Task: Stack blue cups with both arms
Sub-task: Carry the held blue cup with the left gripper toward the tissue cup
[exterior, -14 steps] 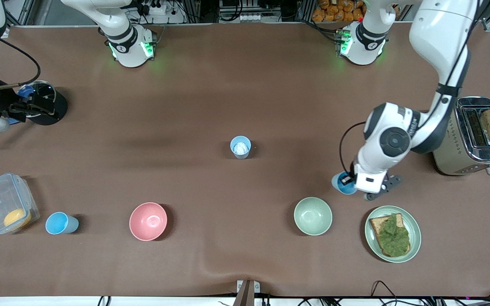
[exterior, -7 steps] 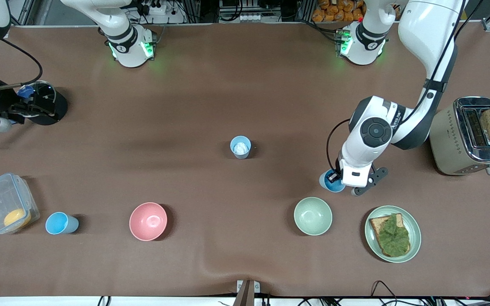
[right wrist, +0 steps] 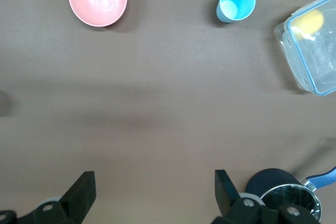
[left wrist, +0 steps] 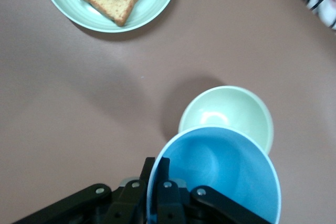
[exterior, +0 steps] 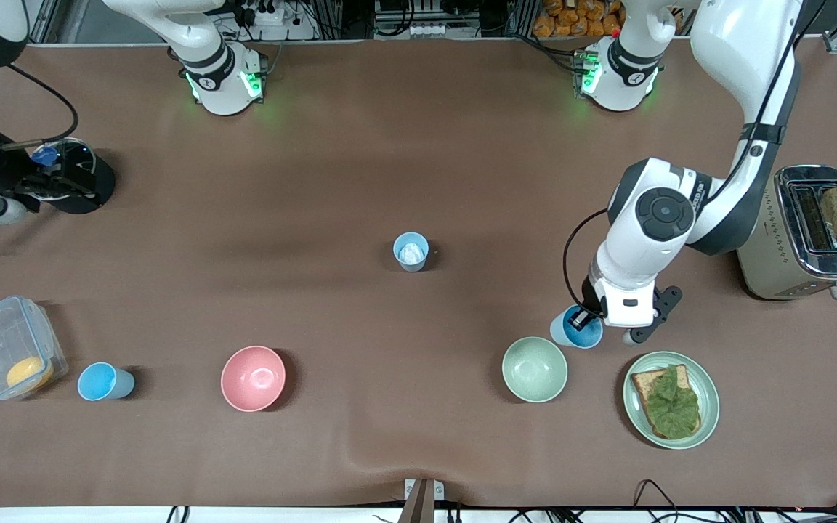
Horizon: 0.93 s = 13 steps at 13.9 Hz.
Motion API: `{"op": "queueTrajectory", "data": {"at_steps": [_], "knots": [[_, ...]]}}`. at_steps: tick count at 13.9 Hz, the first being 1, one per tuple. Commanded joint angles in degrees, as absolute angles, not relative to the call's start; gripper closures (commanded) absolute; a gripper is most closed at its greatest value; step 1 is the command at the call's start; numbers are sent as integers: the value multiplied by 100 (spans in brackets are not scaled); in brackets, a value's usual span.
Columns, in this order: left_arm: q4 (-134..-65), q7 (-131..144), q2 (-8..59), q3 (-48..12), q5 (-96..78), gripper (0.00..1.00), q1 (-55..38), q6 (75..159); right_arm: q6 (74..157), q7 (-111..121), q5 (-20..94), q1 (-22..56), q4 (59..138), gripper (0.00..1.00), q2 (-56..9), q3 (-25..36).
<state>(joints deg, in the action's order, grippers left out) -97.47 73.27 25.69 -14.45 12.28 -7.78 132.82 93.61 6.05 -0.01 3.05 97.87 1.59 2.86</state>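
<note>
I count three blue cups: one point(exterior: 577, 328) clamped by its rim in my left hand point(exterior: 584, 317) just above the green bowl point(exterior: 534, 369), at about one o'clock from it, a paler cup point(exterior: 410, 251) standing mid-table, and a bright cup point(exterior: 104, 381) between the lidded box point(exterior: 10, 347) and the pink bowl point(exterior: 253, 378). There are two bowls, one plate point(exterior: 708, 398) of toast, and one toaster point(exterior: 800, 231). Since a second ago my left hand has carried its cup from about one o'clock of where it now hangs toward the green bowl, while my right hand point(right wrist: 155, 195) waits with fingers apart over the table beside the small pot point(right wrist: 287, 203).
</note>
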Motion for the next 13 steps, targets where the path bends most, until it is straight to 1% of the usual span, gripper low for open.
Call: {"op": "queueTrajectory", "data": {"at_steps": [1, 3, 7, 13], "knots": [[-9615, 7961, 2522, -1555, 1424, 100, -1010, 13420, 9325, 598, -70, 325, 9650, 0, 53, 316], [-9615, 8444, 2496, -1556, 1459, 100, -1238, 13754, 9325, 598, -62, 316, 9659, 0, 44, 325], [-9624, 9305, 2373, -1564, 1809, 100, -1870, 13755, 9369, 589, -53, 369, 9659, 0, 35, 325], [-9624, 10862, 2478, -1573, 2733, 100, -3013, 13746, 9413, 589, -53, 378, 9659, 0, 26, 325]]}}
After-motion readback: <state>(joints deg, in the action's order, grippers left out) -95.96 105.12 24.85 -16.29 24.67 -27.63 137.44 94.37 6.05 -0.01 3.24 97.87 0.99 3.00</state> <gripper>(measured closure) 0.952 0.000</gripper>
